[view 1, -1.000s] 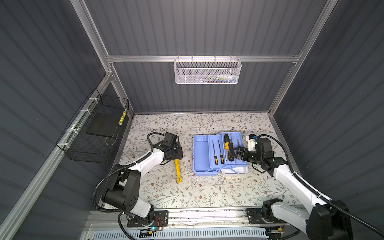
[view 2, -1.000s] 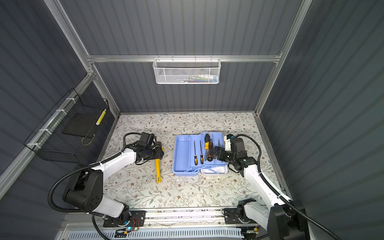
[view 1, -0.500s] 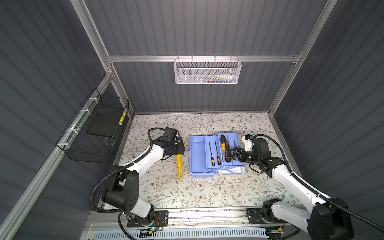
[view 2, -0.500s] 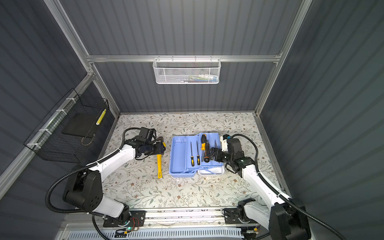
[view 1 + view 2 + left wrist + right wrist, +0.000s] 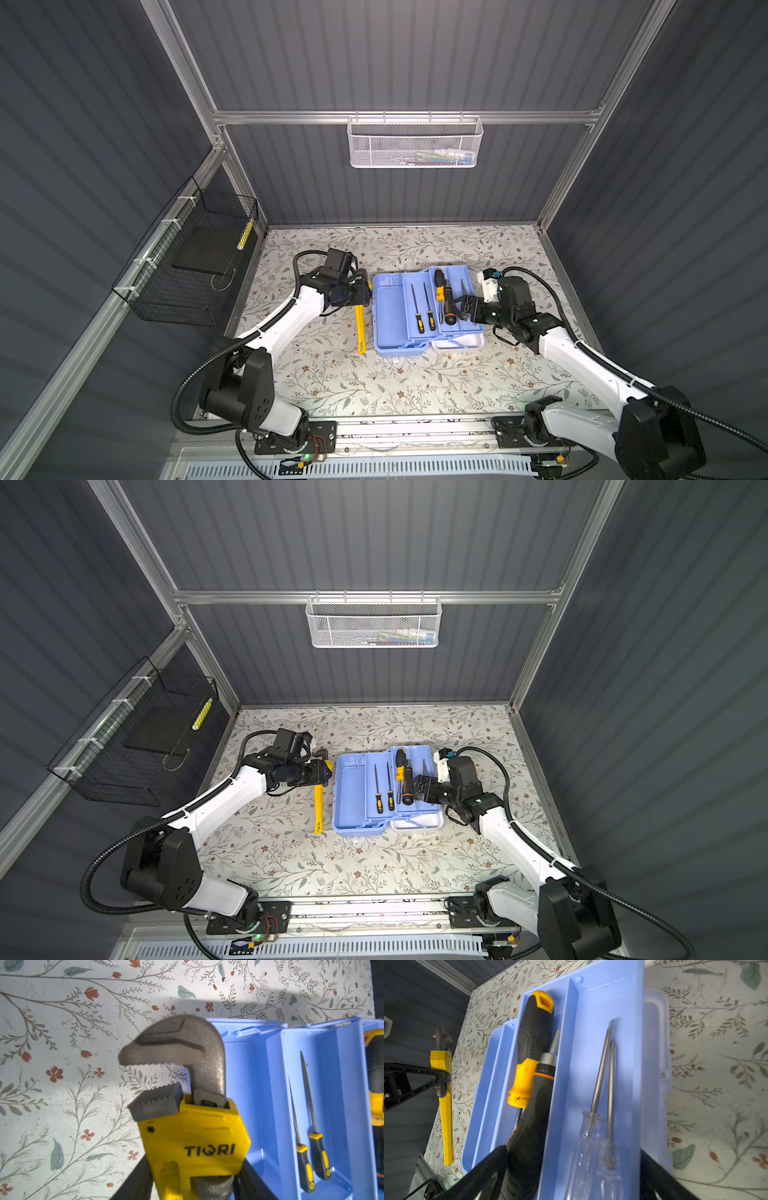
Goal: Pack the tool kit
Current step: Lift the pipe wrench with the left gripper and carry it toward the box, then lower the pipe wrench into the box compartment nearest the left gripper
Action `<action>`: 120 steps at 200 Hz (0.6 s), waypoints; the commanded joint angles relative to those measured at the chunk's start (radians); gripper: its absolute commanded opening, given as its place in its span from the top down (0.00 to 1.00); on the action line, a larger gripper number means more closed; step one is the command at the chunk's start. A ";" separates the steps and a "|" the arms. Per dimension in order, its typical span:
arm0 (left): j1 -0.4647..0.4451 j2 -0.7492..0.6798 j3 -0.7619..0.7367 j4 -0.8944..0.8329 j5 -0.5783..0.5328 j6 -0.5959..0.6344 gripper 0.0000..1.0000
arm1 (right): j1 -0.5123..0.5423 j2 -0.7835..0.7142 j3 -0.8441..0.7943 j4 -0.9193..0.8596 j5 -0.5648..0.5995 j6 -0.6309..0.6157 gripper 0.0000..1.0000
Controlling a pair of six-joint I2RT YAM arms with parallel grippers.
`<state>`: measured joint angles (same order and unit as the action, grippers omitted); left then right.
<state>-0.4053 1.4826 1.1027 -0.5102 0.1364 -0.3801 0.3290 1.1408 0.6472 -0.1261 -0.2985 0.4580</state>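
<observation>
Left claw (image 5: 362,293) was clenched on the yellow pipe wrench (image 5: 360,328), just below its head. Wrench long axis ran 12–6 o'clock in both top views, head at 12, handle end at 6. It sat just off the 9 o'clock side of the tool kit (image 5: 349,808), which lay mid-surface (image 5: 374,386). Right claw (image 5: 463,311) reached in from 3 o'clock, spread wide and gripping the tray (image 5: 417,276). Screwdrivers (image 5: 417,322) in it also lay 12–6. Versus a second earlier, the tool kit had slid toward 9 o'clock, narrowing the gap to the wrench.
</observation>
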 commanded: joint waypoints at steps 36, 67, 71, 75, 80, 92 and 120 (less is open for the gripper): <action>-0.007 -0.066 0.106 0.061 0.080 -0.013 0.79 | 0.019 0.014 0.001 0.003 -0.005 0.007 0.08; -0.017 -0.048 0.124 0.077 0.094 -0.038 0.80 | 0.029 0.006 0.000 0.005 -0.006 0.009 0.08; -0.020 -0.044 0.128 0.079 0.097 -0.038 0.80 | 0.031 0.004 0.001 0.004 -0.007 0.009 0.08; -0.024 -0.041 0.131 0.080 0.098 -0.040 0.80 | 0.032 0.003 0.000 0.003 -0.007 0.009 0.08; -0.027 -0.034 0.136 0.081 0.097 -0.041 0.80 | 0.034 0.001 0.001 0.002 -0.007 0.009 0.08; -0.039 -0.020 0.146 0.084 0.093 -0.044 0.80 | 0.037 -0.004 0.001 0.002 -0.008 0.011 0.08; -0.059 0.012 0.167 0.089 0.083 -0.052 0.81 | 0.049 -0.012 0.001 0.003 -0.008 0.018 0.08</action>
<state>-0.4473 1.4914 1.1862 -0.5228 0.1848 -0.4149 0.3565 1.1435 0.6472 -0.1131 -0.2844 0.4717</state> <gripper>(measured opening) 0.565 0.917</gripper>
